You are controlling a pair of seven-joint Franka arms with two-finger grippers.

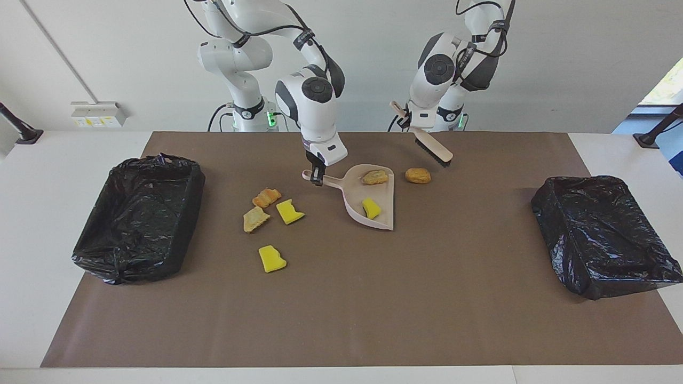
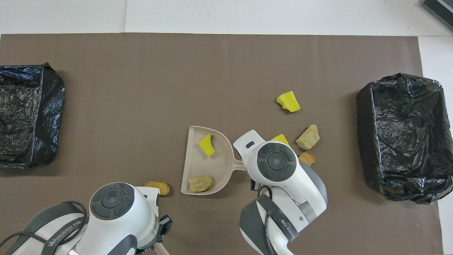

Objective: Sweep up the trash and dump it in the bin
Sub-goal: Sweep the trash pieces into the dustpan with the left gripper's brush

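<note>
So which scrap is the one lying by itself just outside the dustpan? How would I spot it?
Start at the beige dustpan in the middle of the brown mat. Beside its open end, toward the left arm's end of the table, lies a golden-brown nugget on the mat. Unlike the two scraps in the pan and the cluster of four scraps toward the right arm's end, it sits alone.

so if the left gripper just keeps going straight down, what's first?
Probably bare mat: left gripper hangs raised, shut on the brush, near the brown scrap beside the dustpan. Depth unclear.
</note>
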